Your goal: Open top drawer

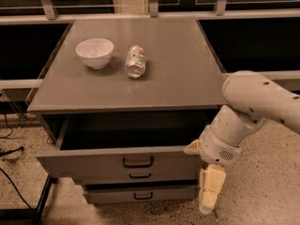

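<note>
- While hanging low beside the cabinet, the gripper [210, 193] is pointing down toward the floor, below and just outside the front right corner of the worktop [187, 78]. It is gripping nothing, and it is fully open.
- The arm [255, 102] is arching in from the right, with its wrist sitting close to the right end of the drawer front. To my eye this posture is suggesting that the handle no longer needs holding.
- The top drawer [84, 163] is standing well out past the front edge of the worktop, with its dark inside showing. Its black handle [138, 162] is sitting free at the centre of the front, apart from the gripper, so the task is looking done or nearly so.
- The two shallower drawers [140, 194] are sitting further back beneath it and appear shut, since the task is not calling for them.
- A can [135, 61] is lying on its side near the middle of the worktop, toward the back edge.
- A white bowl [94, 52] is standing upright to the can's left, toward the back left corner. Both are resting well back from the front edge, so neither is getting in the drawer's way.
</note>
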`<state>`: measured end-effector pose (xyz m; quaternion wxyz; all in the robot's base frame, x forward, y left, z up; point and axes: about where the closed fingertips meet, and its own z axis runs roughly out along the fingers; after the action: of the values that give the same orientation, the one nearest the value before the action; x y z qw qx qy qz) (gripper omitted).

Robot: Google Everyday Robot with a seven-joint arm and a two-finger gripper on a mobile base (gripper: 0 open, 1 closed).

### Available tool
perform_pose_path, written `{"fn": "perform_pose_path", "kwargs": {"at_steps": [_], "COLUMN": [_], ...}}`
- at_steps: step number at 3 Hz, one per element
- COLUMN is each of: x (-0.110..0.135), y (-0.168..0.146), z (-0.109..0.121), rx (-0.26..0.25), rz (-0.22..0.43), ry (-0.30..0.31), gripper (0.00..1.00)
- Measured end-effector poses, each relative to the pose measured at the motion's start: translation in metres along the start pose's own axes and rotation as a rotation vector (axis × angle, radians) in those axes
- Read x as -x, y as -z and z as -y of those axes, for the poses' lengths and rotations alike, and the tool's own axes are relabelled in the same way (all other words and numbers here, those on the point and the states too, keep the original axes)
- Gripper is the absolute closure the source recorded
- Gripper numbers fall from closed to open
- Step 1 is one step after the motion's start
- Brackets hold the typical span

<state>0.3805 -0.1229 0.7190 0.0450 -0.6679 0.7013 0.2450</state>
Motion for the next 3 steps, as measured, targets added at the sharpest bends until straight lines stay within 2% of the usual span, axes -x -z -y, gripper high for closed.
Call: {"fn": "perform_pose_path", "kwargs": {"at_steps": [1, 3], "x": [0.003, 0.019], "y": [0.004, 0.024], "z": [0.001, 0.021], "rx": [-0.029, -0.153], "rz": [0.008, 0.009], "ry": [0.008, 0.038], "gripper": [0.00, 0.00]}}
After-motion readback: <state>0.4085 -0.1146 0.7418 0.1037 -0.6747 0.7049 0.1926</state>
